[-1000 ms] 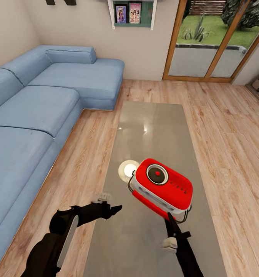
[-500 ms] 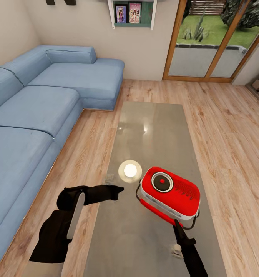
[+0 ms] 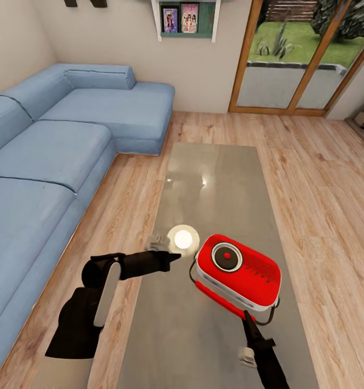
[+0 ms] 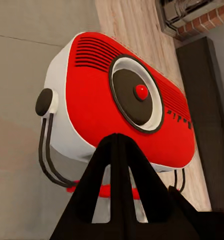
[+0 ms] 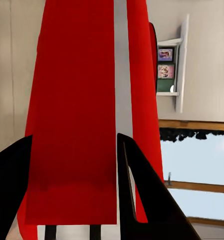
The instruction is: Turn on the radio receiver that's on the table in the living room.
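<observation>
The radio receiver [image 3: 238, 268] is held tilted above the near part of the long glossy tabletop [image 3: 214, 173], toward its right edge, with its red face and white-ringed dial [image 3: 227, 257] turned upward and its black wire handle [image 3: 193, 268] looping around the sides. Just to its far left lies a round white light reflection [image 3: 182, 238] on the tabletop.

The left gripper [image 3: 174, 258] reaches in from the near left and points toward the radio's left end, close to it but apart. In the left wrist view its two fingers [image 4: 116, 165] are pressed together into one point, holding nothing, with the radio receiver [image 4: 119, 102] just ahead, dial facing the camera.

The right gripper [image 3: 248, 322] comes up from the near side, its tip at the radio's near edge, holding the radio by its handle. In the right wrist view its fingers [image 5: 129, 180] are spread apart, and the red bar of the radio's handle is gripped between them.

A blue L-shaped sofa [image 3: 52, 146] stands to the left on the light wood floor [image 3: 322, 205], and glass doors [image 3: 295, 54] stand at the far right.
</observation>
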Controlling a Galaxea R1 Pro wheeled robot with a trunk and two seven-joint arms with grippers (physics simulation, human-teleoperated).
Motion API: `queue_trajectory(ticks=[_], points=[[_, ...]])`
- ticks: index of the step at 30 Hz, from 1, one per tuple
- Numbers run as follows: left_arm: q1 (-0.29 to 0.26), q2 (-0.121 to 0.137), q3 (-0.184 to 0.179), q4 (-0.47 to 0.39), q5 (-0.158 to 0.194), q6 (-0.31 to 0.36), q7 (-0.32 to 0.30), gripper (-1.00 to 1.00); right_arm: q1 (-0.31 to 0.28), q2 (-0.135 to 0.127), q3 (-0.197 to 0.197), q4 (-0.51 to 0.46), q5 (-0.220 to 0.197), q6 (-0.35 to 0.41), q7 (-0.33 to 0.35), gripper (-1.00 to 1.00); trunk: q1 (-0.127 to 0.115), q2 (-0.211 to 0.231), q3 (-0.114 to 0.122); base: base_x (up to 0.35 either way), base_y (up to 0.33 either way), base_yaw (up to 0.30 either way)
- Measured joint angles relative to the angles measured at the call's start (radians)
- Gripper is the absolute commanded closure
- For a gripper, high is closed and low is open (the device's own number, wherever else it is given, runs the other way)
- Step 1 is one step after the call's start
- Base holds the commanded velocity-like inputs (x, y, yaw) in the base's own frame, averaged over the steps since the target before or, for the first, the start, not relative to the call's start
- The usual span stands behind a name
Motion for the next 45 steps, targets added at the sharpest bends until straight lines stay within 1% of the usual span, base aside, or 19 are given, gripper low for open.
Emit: queue_trajectory(ticks=[2,3,4,5,8,9,12,15,19,20,21,22,23,24,26,29,42,44,45], points=[[-0.008,0.000,0.000,0.001,0.035,0.000,0.000,1.00,0.013,0.001,0.000,-0.001,-0.001,0.000,-0.009,1.00,0.000,0.000,0.000,0.000,0.000,0.000],[-0.017,-0.002,0.000,0.001,0.067,0.000,0.000,1.00,0.027,0.002,0.001,-0.002,0.000,0.000,-0.015,1.00,0.000,0.000,0.000,0.000,0.000,0.000],[-0.025,-0.002,0.001,0.002,0.078,0.000,0.000,1.00,0.032,0.002,-0.001,-0.002,0.000,0.000,-0.018,1.00,0.000,0.000,0.000,0.000,0.000,0.000],[-0.040,-0.011,0.001,0.004,0.091,0.001,0.001,1.00,0.037,0.002,0.000,-0.002,0.003,0.002,-0.024,1.00,0.000,0.000,0.000,0.000,0.000,0.000],[-0.050,-0.030,0.000,0.006,0.095,0.002,0.003,1.00,0.040,0.008,0.000,-0.002,0.001,0.014,-0.031,1.00,0.000,0.000,0.000,0.000,0.000,0.000],[-0.052,-0.034,0.000,0.007,0.096,0.002,0.004,1.00,0.040,0.019,0.001,0.001,-0.001,0.028,-0.033,1.00,0.000,0.000,0.000,0.000,0.000,0.000],[-0.054,-0.038,0.000,0.008,0.098,0.002,0.004,1.00,0.041,0.036,0.000,0.007,-0.002,0.066,-0.035,1.00,0.000,0.000,0.000,0.000,0.000,0.000],[-0.054,-0.038,-0.001,0.009,0.098,0.003,0.005,1.00,0.045,0.038,0.000,0.004,0.000,0.079,-0.039,1.00,0.000,0.000,0.000,0.000,0.000,0.000],[-0.054,-0.038,-0.004,0.010,0.100,0.003,0.005,1.00,0.068,0.038,0.000,-0.001,0.005,0.080,-0.040,1.00,0.000,0.000,0.000,0.000,0.000,0.000],[-0.054,-0.038,-0.011,0.010,0.101,0.003,0.005,1.00,0.072,0.040,0.000,-0.003,0.005,0.079,-0.039,1.00,0.000,0.000,0.000,0.000,0.000,0.000],[-0.054,-0.038,-0.046,0.011,0.110,0.003,0.006,1.00,0.075,0.041,0.000,-0.006,0.003,0.079,-0.040,1.00,0.000,0.000,0.000,0.000,0.000,0.000],[-0.054,-0.038,-0.058,0.011,0.112,0.002,0.006,1.00,0.075,0.041,0.000,-0.007,0.003,0.079,-0.039,1.00,0.000,0.000,0.000,0.000,0.000,0.000],[-0.054,-0.038,-0.087,0.011,0.120,0.002,0.008,1.00,0.077,0.042,0.000,-0.009,0.002,0.079,-0.039,1.00,0.000,0.000,0.000,0.000,0.000,0.000],[-0.054,-0.038,-0.099,0.011,0.123,0.002,0.009,1.00,0.077,0.041,-0.001,-0.010,0.001,0.079,-0.039,1.00,0.000,0.000,0.000,0.000,0.000,0.000],[-0.054,-0.038,-0.111,0.012,0.127,0.002,0.010,1.00,0.077,0.039,-0.001,-0.011,0.000,0.078,-0.038,1.00,0.000,0.000,0.000,0.000,0.000,0.000],[-0.055,-0.038,-0.118,0.012,0.129,0.000,0.014,1.00,0.077,0.037,0.000,-0.012,0.001,0.076,-0.038,1.00,0.000,0.000,0.000,0.000,0.000,0.000],[-0.054,-0.038,-0.122,0.018,0.131,-0.005,0.016,1.00,0.078,0.039,0.000,-0.012,-0.002,0.072,-0.037,1.00,0.000,0.000,0.000,0.000,0.000,0.000],[-0.054,-0.038,-0.124,0.027,0.130,-0.006,0.031,1.00,0.078,0.039,0.000,-0.011,-0.002,0.071,-0.034,1.00,0.000,0.000,0.000,0.000,0.000,0.000],[-0.054,-0.038,-0.124,0.029,0.131,-0.006,0.053,1.00,0.077,0.040,0.000,-0.012,-0.002,0.072,-0.035,1.00,0.000,0.000,0.000,0.000,0.000,0.000]])
